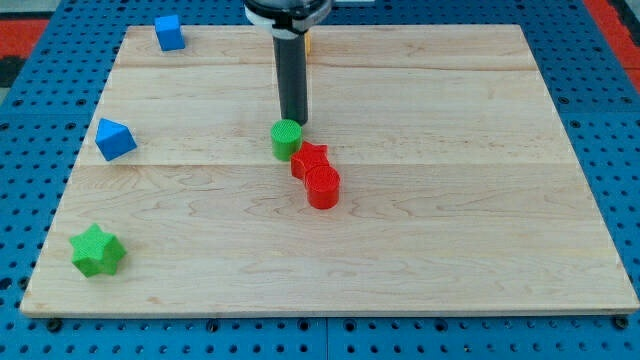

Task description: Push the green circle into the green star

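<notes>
Pale wooden boards make up the table top (450,230), which lies on a blue pegboard surface (30,180) that shows all around its edges.

Farthest toward the view's left, near the bottom corner of the wood, sits the green star (97,250), on its own and well apart from everything else. Above it, at the left edge about halfway up, is a blue block (114,138) with a sloped, wedge-like top. Further toward the view's top, close to the upper left corner, stands a blue cube (169,32).

Near the middle of the board is the green circle (286,139), a short cylinder standing upright. It is far from the green star, which lies down and to the view's left of it. Just above the green circle the dark rod (292,80) comes down from the view's top, and my tip (293,122) rests at the circle's upper edge, right beside it or touching; which of the two cannot be told. The rod has nothing to clamp with, so it holds no block.

Just to the right of the green circle and slightly lower, a red block (309,158) of unclear shape sits against it. A red circle (322,187) touches that block on its lower right side. A sliver of an orange block (307,44) shows behind the rod near the view's top.
</notes>
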Controlling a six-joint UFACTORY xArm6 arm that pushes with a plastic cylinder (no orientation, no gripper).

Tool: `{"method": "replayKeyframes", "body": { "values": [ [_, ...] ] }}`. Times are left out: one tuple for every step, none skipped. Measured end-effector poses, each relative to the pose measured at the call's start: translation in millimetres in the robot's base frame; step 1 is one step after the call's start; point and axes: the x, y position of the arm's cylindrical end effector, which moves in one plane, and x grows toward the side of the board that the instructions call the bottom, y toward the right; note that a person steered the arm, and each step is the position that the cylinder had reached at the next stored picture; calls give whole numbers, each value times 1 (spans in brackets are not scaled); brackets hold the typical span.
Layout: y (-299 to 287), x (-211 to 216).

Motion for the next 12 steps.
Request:
{"method": "replayKeyframes", "body": {
  "values": [
    [-53, 26],
    [-74, 35],
    [-48, 4],
    [18, 9],
    [-17, 32],
    [-59, 72],
    [-91, 99],
    [-66, 122],
    [-94, 137],
    [-131, 142],
    [-138, 137],
    [-175, 104]
  ]
}}
